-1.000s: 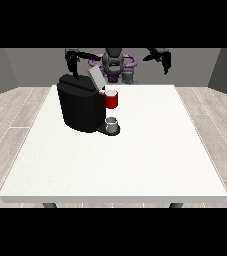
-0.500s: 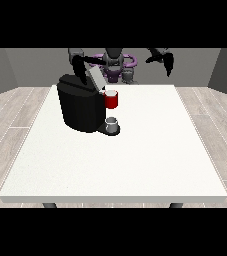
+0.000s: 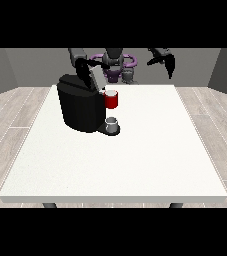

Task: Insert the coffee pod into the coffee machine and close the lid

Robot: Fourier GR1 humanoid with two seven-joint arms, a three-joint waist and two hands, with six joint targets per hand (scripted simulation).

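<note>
A black coffee machine stands on the far left part of a white table, its bulky body taller than wide and its front turned toward the view's right, where a red head juts out over a small grey cup on the drip base. The red part sits upright, with a pale round top that may be the pod; whether a pod lies in it cannot be told. The machine's lid rises tilted from the top right end of the body, leaning to the view's left; the robot stands behind the table's far edge. The hand at the view's left is at the lid, dark against dark, so how its fingers lie cannot be told. The hand at the view's right hangs raised above the table's far right corner, well apart from the machine, its fingers pointing downward and spread loosely, holding nothing. Grey plank flooring surrounds the table
</note>
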